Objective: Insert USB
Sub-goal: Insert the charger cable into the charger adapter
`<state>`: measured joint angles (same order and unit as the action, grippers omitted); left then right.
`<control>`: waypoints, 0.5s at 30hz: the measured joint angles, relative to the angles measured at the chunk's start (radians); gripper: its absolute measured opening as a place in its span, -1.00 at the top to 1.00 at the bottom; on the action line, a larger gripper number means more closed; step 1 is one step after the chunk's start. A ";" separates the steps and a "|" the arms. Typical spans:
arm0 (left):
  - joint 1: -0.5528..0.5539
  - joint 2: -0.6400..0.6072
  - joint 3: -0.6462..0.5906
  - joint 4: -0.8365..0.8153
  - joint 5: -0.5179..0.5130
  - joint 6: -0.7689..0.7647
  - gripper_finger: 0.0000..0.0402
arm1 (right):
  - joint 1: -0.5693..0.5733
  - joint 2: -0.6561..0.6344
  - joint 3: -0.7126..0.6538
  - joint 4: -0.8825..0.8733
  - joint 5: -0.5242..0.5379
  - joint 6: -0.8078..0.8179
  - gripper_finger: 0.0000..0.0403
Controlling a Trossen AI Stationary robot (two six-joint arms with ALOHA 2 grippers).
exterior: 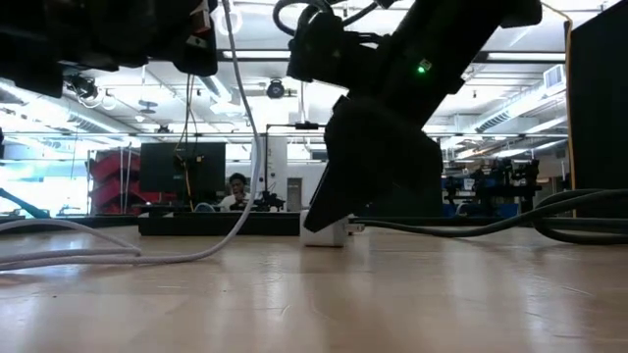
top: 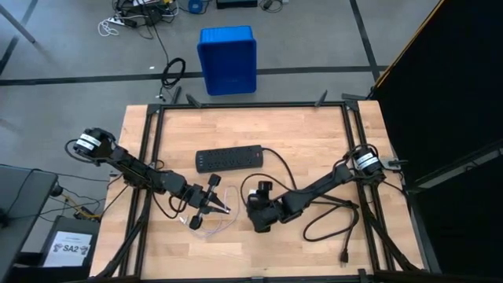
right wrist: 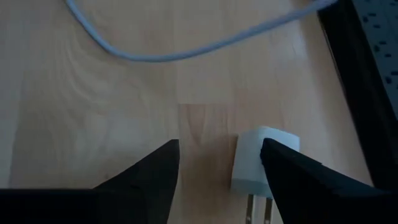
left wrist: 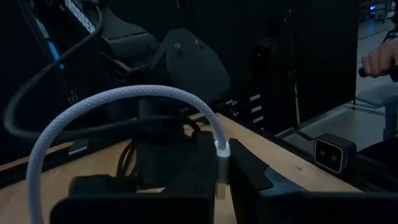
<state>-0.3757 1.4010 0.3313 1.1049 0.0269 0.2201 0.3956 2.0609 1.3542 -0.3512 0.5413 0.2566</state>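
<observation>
left gripper (top: 222,207): raised well above the front middle of the table, fingers clamped on the plug end of the usb cable; in the left wrist view the silver plug sits pinched between the two dark fingers (left wrist: 186,180), the braided cable arching up and back from it.
usb cable (top: 212,224): thin whitish-grey line, loosely looped on the wood just in front of and beside the left gripper; one plug end is held in that gripper, the rest lies on the table. in the low view it hangs down from above and trails along the board toward the near left.
right gripper (top: 258,222): near the table's front centre, just to the right of the left gripper, pointing down at the board; fingers spread apart, holding nothing.
white cube adapter (right wrist: 262,158): lying on the wood under the right gripper, its metal prongs showing at one end; in the right wrist view it sits partly behind one finger of the right gripper. whether the finger touches it cannot be told.
power strip (top: 229,159): black, lying across the middle of the table behind both grippers, its thick black cord (top: 330,220) running off to the right and curling near the right arm.
table (top: 306,137): light wooden top in a dark metal frame.
blue bin (top: 227,59): on the floor beyond the table's far edge.
person (exterior: 235,192): seen in the low view, far off in the room behind the table.
</observation>
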 joint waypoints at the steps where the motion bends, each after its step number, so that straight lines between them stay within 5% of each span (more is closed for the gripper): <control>1: 0.000 0.000 0.000 0.001 0.000 -0.001 0.99 | -0.004 0.000 0.000 -0.009 0.002 0.006 0.02; 15: 0.000 0.000 0.000 -0.003 0.001 -0.012 0.99 | -0.049 0.000 0.006 -0.063 0.025 0.021 -0.07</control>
<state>-0.3759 1.4010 0.3313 1.1020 0.0277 0.2077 0.3463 2.0609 1.3605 -0.4143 0.5668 0.2776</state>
